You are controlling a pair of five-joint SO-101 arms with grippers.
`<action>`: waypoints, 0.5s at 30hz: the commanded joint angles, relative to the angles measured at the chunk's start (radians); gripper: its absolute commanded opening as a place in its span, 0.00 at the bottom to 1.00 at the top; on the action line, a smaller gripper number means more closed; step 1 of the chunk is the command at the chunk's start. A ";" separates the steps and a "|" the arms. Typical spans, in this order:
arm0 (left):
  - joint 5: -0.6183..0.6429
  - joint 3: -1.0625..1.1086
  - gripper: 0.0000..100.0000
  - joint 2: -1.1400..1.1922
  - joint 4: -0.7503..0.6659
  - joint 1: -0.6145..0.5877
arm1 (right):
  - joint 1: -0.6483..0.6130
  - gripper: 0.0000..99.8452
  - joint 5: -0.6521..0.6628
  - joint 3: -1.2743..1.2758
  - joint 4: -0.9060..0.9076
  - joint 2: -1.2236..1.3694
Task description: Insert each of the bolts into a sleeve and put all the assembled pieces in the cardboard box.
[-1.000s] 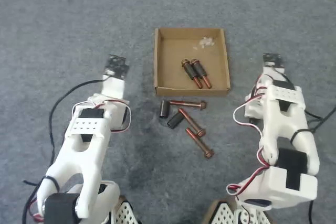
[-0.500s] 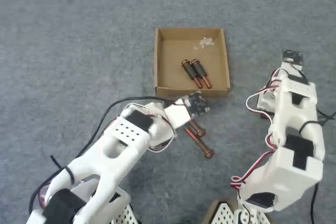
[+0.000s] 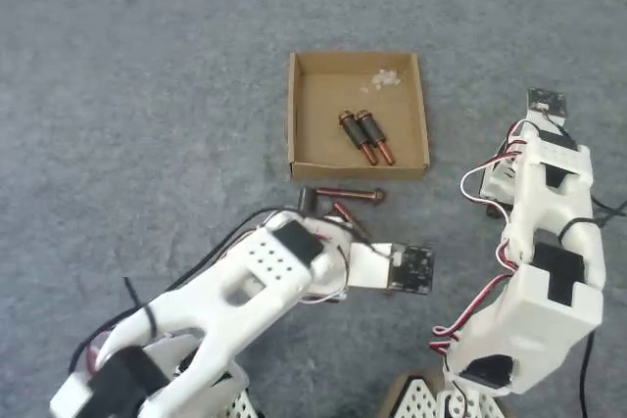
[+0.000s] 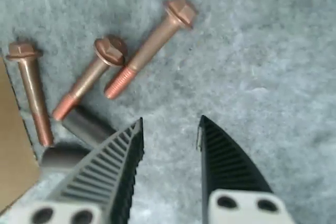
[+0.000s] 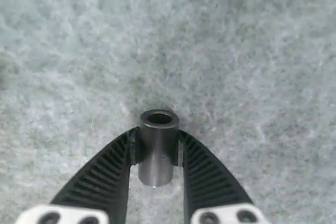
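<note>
Clamped in the right hand (image 5: pixel 157 134): a dark sleeve (image 5: pixel 156 153), fingers closed against its sides, above the grey counter (image 5: pixel 252 51). Left hand (image 4: pixel 171 124) partly open, holding nothing, over the counter just beside three copper bolts (image 4: pixel 149 45) and two loose sleeves (image 4: pixel 86 126). Near these, the cardboard box (image 3: pixel 292 115), with two assembled pieces (image 3: pixel 365 137) inside.
</note>
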 commanded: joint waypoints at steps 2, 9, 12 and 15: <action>-0.015 -0.197 0.16 0.190 0.003 0.011 | 0.008 0.01 -0.011 -0.051 0.002 -0.012; -0.015 -0.387 0.16 0.451 0.026 0.011 | 0.015 0.01 -0.028 -0.051 0.001 -0.012; -0.017 -0.415 0.16 0.454 0.054 0.014 | 0.016 0.01 -0.031 -0.052 0.001 -0.012; -0.017 -0.415 0.16 0.454 0.057 0.044 | 0.016 0.01 -0.032 -0.052 0.001 -0.012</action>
